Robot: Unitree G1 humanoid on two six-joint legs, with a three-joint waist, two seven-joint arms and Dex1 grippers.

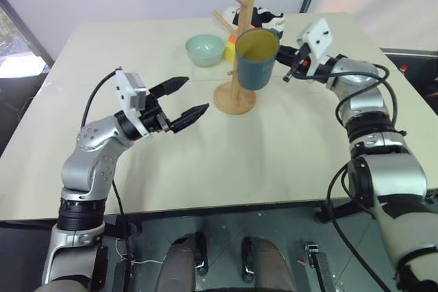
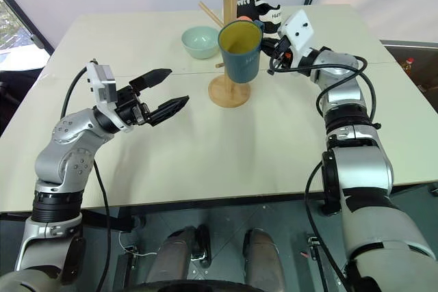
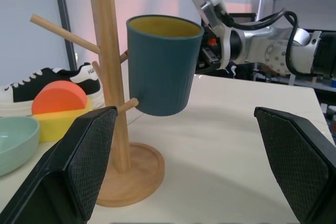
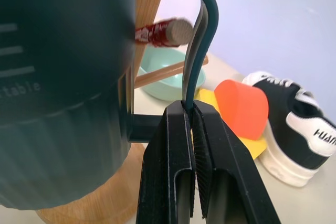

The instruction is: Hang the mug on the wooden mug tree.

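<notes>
1. beside the pole of the mug tree point(image 1: 239, 39), the mug point(image 1: 257, 58) hangs in the air above the round base, upright, mouth up, carried by the right gripper point(image 4: 193, 109), whose two fingers are pinched together on the thin loop handle point(image 4: 207, 35).
2. from the right wrist view, a peg tip point(image 4: 167, 31) sits just inside the handle loop, so the hanging looks begun but not done; the mug's weight appears to rest on the gripper, not the peg.
3. risk: the grip is on a narrow strip of handle, so the mug could swivel or slip if it knocks the pole.
4. risk: letting go before the loop is well down on the peg could drop the mug onto the base or table point(image 1: 205, 162), and it might roll.
5. risk: pushing sideways on the pole could tip the tall tree, since only its flat base holds it.
6. a lower peg point(image 3: 127, 105) touches or nearly touches the mug's side in the left wrist view and may block it from settling.
7. the left gripper point(image 1: 185, 100) hovers over the table well apart from the tree, fingers spread wide, holding nothing.
8. behind the tree lie a pale green bowl point(image 1: 204, 48), an orange and yellow block point(image 3: 59, 109) and a black and white shoe point(image 3: 31, 87), none in the mug's way.
</notes>
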